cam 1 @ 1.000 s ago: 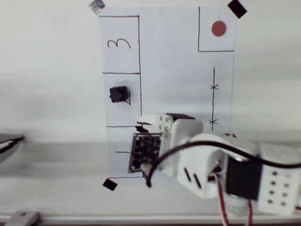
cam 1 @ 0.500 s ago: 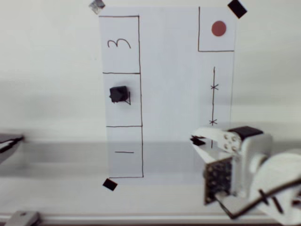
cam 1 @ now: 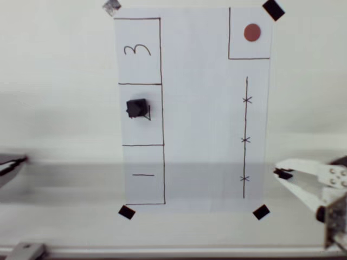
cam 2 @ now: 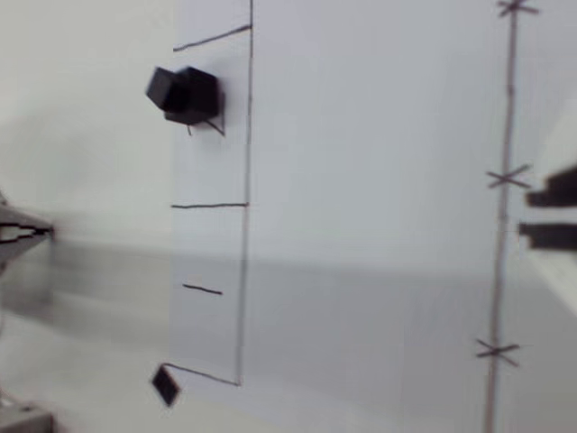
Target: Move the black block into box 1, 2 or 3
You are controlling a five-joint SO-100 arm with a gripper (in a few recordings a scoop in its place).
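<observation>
Black block [cam 1: 137, 109]: small matte cube, resting inside the middle box [cam 1: 141, 114] of three drawn down the left edge of the paper [cam 1: 200, 108]; it covers most of the handwritten figure there, a pen stroke showing just at its lower right; in the wrist view the block [cam 2: 184, 94] sits near the top left, inside the same drawn outline [cam 2: 213, 126], touching nothing but the paper.

Box marked "3" [cam 1: 138, 51]: at the paper's top left corner, directly above the middle box, sharing a line with it; nothing in it.

Box marked "1" [cam 1: 143, 174]: at the paper's bottom left corner, directly below the middle box; holds a single short pen stroke.

Square with red dot [cam 1: 249, 33]: top right corner of the paper, well apart from the block.

Vertical pen line with three crosses [cam 1: 245, 139]: runs down the right side of the paper, below the red-dot square.

Tape squares: black at the top right [cam 1: 273, 9], bottom left [cam 1: 126, 212] and bottom right [cam 1: 261, 212] corners of the paper; a greyish one at the top left corner [cam 1: 111, 6].

Gripper [cam 1: 283, 173]: white with dark tips, at the right edge of the overhead view, just off the paper's right edge near the bottom, well apart from the block; holds nothing; in the wrist view its dark fingertips [cam 2: 552, 188] lie close together with a narrow gap between them; whether it is fully clenched cannot be told.

Table [cam 1: 54, 108]: pale surface carrying the paper.
</observation>
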